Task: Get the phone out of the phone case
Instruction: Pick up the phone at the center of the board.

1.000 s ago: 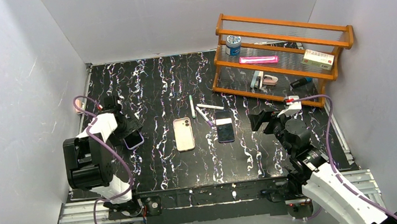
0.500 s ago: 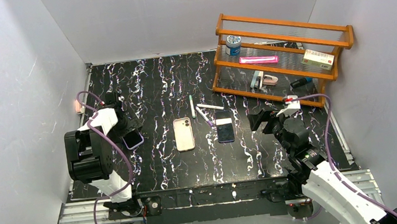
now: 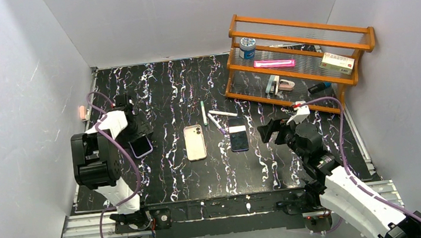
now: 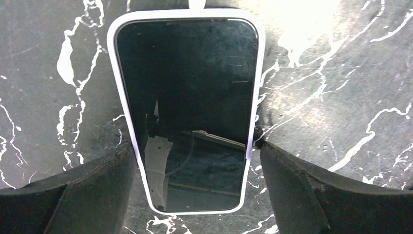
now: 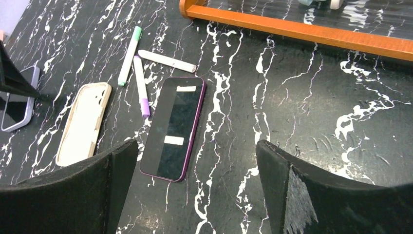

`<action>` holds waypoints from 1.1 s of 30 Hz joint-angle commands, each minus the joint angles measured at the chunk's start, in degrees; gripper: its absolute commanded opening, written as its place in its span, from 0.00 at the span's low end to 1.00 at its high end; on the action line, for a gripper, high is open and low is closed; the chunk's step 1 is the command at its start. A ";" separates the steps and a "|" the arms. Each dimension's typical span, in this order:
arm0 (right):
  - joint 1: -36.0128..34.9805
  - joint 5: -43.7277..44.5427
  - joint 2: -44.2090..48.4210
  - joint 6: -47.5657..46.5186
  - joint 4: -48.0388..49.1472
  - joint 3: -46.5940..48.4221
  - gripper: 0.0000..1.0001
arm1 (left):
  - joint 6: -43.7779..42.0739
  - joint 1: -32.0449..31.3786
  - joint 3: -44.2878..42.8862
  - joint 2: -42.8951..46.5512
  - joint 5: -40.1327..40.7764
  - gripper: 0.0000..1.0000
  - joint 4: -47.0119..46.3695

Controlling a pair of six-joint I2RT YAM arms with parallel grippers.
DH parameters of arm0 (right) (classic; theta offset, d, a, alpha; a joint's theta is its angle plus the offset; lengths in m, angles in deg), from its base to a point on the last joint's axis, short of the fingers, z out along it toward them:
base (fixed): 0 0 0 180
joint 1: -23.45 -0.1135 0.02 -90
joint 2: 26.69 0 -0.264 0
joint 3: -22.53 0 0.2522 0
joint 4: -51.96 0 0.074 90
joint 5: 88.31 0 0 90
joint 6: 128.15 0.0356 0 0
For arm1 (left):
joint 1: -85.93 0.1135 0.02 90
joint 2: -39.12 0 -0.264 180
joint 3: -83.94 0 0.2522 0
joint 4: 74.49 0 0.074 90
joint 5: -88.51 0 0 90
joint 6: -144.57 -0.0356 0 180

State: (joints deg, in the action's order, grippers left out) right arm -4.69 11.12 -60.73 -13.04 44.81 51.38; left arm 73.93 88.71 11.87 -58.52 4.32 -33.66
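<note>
Cased phone (image 4: 187,112) lay screen-up at left side of table (image 4: 341,73), long axis running straight away from left gripper (image 4: 195,156). Its spread jaws flanked both long edges; whether they gripped could not be told. Right gripper (image 5: 195,151), wide open and empty, hovered well apart by purple phone (image 5: 173,127).

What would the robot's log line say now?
left gripper: open, flanking cased phone | right gripper: open, apart from purple phone

Black white-veined table (image 3: 163,88), seemingly lilac-cased phone (image 4: 187,112)
</note>
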 commanded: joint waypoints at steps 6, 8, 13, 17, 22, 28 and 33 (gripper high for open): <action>-0.02 -3.70 -0.47 -2.39 3.49 0.91 0.99 | -1.26 -2.00 1.97 -5.25 -2.14 0.73 1.84; -0.07 -4.72 -0.78 -3.12 3.41 1.07 0.99 | -1.93 -2.00 1.92 -4.48 -2.88 0.63 1.76; -0.07 -8.99 -3.11 -4.18 4.86 1.85 0.99 | -4.65 -4.69 1.49 -0.87 -3.99 0.37 1.72; -0.06 -13.89 -7.88 -3.56 5.06 4.60 0.99 | -6.75 -8.47 0.66 2.61 -3.25 0.25 1.67; -0.07 -17.93 -15.07 -1.29 3.31 9.30 0.99 | -10.41 -12.94 -1.42 7.46 -1.32 0.13 1.72; -0.07 -26.43 -21.29 -2.71 -2.03 16.26 0.99 | -16.75 -18.94 -3.62 12.91 0.23 0.00 1.25; -0.07 -32.01 -24.31 -3.07 -4.59 21.01 0.99 | -23.00 -22.64 -3.03 18.53 -0.72 0.00 -0.50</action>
State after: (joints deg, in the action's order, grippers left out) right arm -4.69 -14.08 -83.99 -15.27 42.03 67.62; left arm 57.84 68.39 10.82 -46.13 3.64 -33.14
